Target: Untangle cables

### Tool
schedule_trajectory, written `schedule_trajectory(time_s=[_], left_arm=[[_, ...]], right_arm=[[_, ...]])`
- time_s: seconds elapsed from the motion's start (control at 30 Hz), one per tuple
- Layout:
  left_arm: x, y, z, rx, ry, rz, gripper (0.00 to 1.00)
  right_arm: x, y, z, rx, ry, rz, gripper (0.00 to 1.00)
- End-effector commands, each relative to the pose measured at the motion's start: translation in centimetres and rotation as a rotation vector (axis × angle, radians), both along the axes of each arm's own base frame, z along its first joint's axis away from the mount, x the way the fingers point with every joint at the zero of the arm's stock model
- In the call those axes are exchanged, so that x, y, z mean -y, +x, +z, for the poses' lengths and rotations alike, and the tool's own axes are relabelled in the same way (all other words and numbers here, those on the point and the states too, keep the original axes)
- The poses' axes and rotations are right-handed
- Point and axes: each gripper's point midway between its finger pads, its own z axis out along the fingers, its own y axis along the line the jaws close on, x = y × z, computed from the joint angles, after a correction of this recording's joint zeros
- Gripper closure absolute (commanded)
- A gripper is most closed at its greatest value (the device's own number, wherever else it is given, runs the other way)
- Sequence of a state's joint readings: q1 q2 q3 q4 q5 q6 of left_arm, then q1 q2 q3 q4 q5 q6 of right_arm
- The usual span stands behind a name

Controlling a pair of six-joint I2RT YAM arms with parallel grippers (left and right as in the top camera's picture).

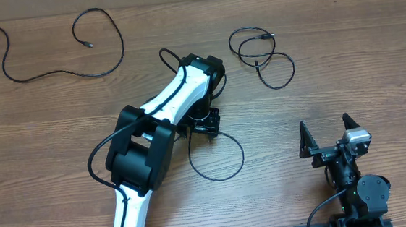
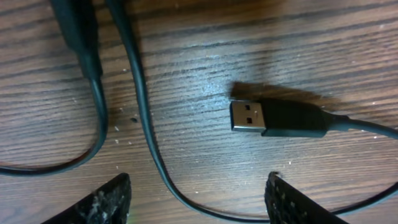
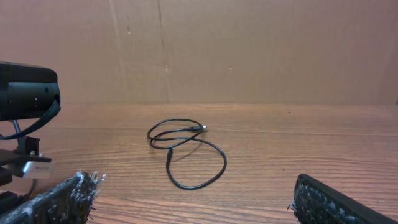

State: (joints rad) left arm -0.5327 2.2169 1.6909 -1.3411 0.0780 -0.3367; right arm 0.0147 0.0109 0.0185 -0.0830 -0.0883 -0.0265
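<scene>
Three black cables lie apart on the wooden table. One long cable (image 1: 60, 45) curls at the far left, and a looped one (image 1: 260, 51) (image 3: 186, 149) sits at the far right of centre. The third cable (image 1: 217, 156) loops in the middle, under my left gripper (image 1: 204, 124). In the left wrist view its USB plug (image 2: 249, 116) lies flat on the wood. A thin strand of it (image 2: 149, 124) runs down between my fingertips (image 2: 109, 199), whose jaws stand wide apart around it without touching. My left gripper (image 2: 199, 202) holds nothing. My right gripper (image 1: 328, 136) (image 3: 193, 205) is open and empty near the front right.
A cable's thick black plug end lies at the top left of the left wrist view. The left arm's white and black links (image 1: 153, 125) stretch from the front edge to the table's middle. A brown cardboard wall (image 3: 249, 50) closes off the far side.
</scene>
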Motion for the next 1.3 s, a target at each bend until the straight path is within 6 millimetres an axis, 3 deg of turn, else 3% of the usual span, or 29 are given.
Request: schedule_trajectory(time_s=[0.0, 0.07, 0.2, 0.33, 0.53, 0.63, 0.7, 0.83, 0.97, 1.27], left_arm=[[-0.2, -0.1, 0.1, -0.035, -0.061, 0.009, 0.29], [-0.1, -0.3, 0.3, -0.062, -0.097, 0.007, 0.27], [-2.5, -0.7, 1.7, -0.08, -0.027, 0.051, 0.2], [-3.2, -1.0, 5.0, -0.051, -0.063, 0.088, 0.18], [-3.2, -1.8, 12.2, 0.146, -0.181, 0.103, 0.17], [-3.5, -2.7, 13.8, 0.239, -0.227, 0.102, 0.17], [-3.8, -3.3, 13.2, 0.276, -0.234, 0.114, 0.17], [-3.8, -3.3, 9.7, 0.312, -0.249, 0.158, 0.17], [-3.2, -2.3, 6.1, 0.342, -0.258, 0.173, 0.27], [-2.5, -0.4, 0.7, 0.278, -0.201, 0.24, 0.33]], right_arm=[[0.2, 0.0, -0.2, 0.002, -0.005, -0.011, 0.0], [0.2, 0.0, -0.2, 0.002, -0.005, -0.011, 0.0], [0.2, 0.0, -0.2, 0.002, -0.005, -0.011, 0.0], [0.2, 0.0, -0.2, 0.002, -0.005, -0.011, 0.0], [0.2, 0.0, -0.2, 0.002, -0.005, -0.011, 0.0], [0.2, 0.0, -0.2, 0.002, -0.005, -0.011, 0.0], [0.2, 0.0, -0.2, 0.002, -0.005, -0.011, 0.0], [0.2, 0.0, -0.2, 0.002, -0.005, -0.011, 0.0], [0.2, 0.0, -0.2, 0.002, -0.005, -0.011, 0.0], [0.2, 0.0, -0.2, 0.002, -0.005, -0.011, 0.0]])
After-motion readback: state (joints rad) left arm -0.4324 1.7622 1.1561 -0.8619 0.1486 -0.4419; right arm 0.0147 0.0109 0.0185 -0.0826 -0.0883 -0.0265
